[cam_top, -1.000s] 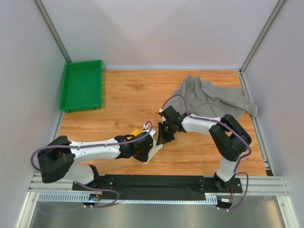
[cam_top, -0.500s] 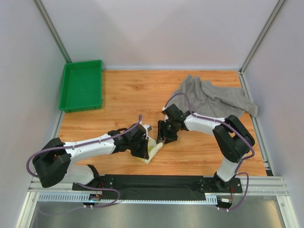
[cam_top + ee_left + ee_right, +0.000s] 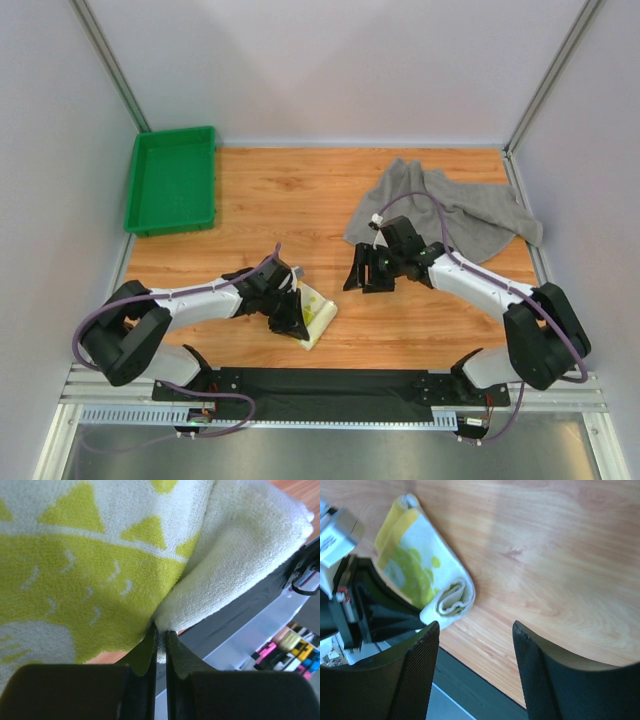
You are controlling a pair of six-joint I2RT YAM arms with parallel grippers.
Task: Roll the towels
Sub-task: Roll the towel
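The small white-yellow towel (image 3: 318, 313) with its green-yellow print lies rolled near the table's front edge, its spiral end showing in the right wrist view (image 3: 451, 599). My left gripper (image 3: 292, 312) is shut on an edge of this towel, the cloth pinched between its fingertips (image 3: 161, 630) and filling the left wrist view (image 3: 100, 565). My right gripper (image 3: 362, 272) hangs open a little to the right of the roll, apart from it, with only bare wood between its fingers (image 3: 474, 629). The large grey towel (image 3: 455, 205) lies crumpled and unrolled at the back right.
A green tray (image 3: 170, 185) stands at the back left corner. A black strip (image 3: 330, 385) and a metal rail run along the near edge, just in front of the roll. Grey walls close in the table on three sides.
My right gripper has opened, let go of the small towel and drawn back to the right. My left gripper has held the rolled towel nearly in place.
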